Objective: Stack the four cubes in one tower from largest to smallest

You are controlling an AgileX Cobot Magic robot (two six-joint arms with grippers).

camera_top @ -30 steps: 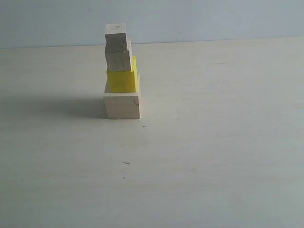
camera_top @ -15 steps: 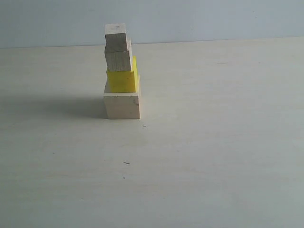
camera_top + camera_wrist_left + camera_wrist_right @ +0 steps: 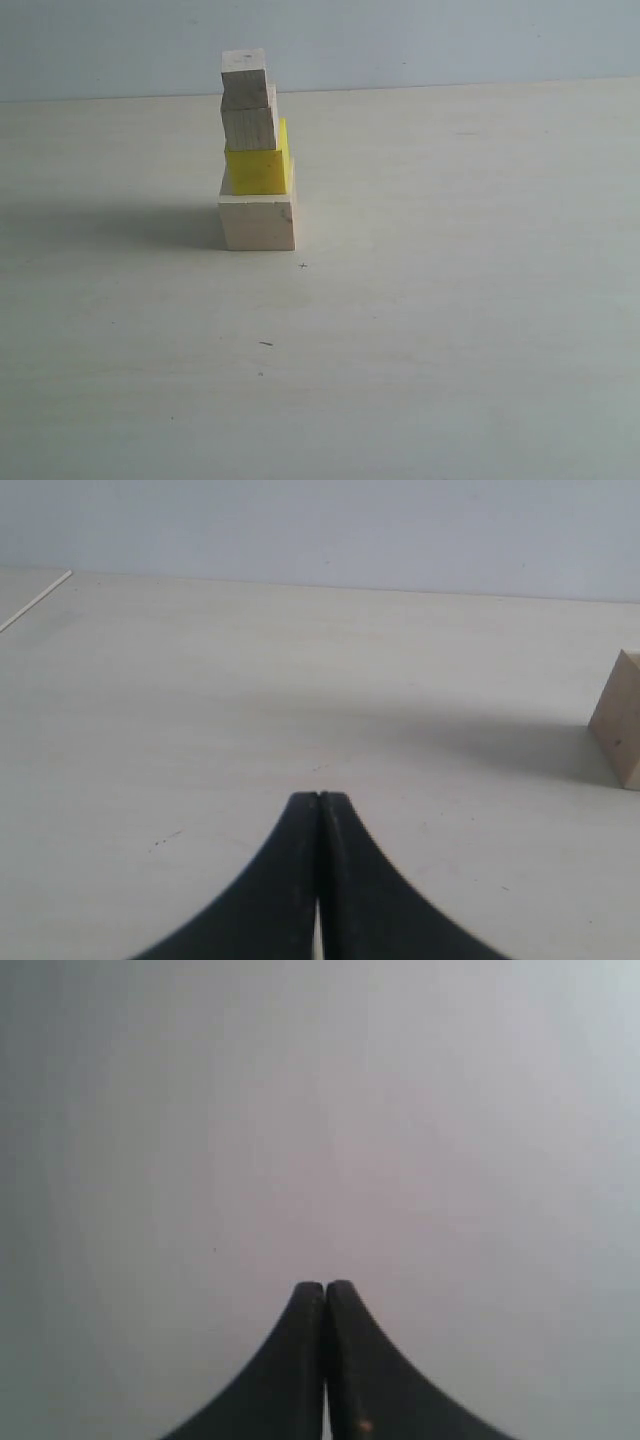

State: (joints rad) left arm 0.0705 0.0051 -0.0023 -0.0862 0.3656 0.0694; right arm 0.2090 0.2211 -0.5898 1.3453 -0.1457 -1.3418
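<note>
The tower stands left of centre on the pale table (image 3: 450,300). Its base is the large pale wood cube (image 3: 257,222), with the yellow cube (image 3: 257,168) on it, then the medium pale wood cube (image 3: 249,126) and the small pale wood cube (image 3: 244,76) on top. Neither arm shows in the exterior view. My left gripper (image 3: 320,796) is shut and empty above the table; a corner of the large cube (image 3: 620,720) shows at that view's edge, well apart from it. My right gripper (image 3: 325,1285) is shut with nothing in it, facing a plain grey surface.
A pale blue wall (image 3: 400,40) rises behind the table's far edge. The tower throws a shadow (image 3: 110,225) leftward across the table. A few tiny dark specks (image 3: 266,343) lie in front of the tower.
</note>
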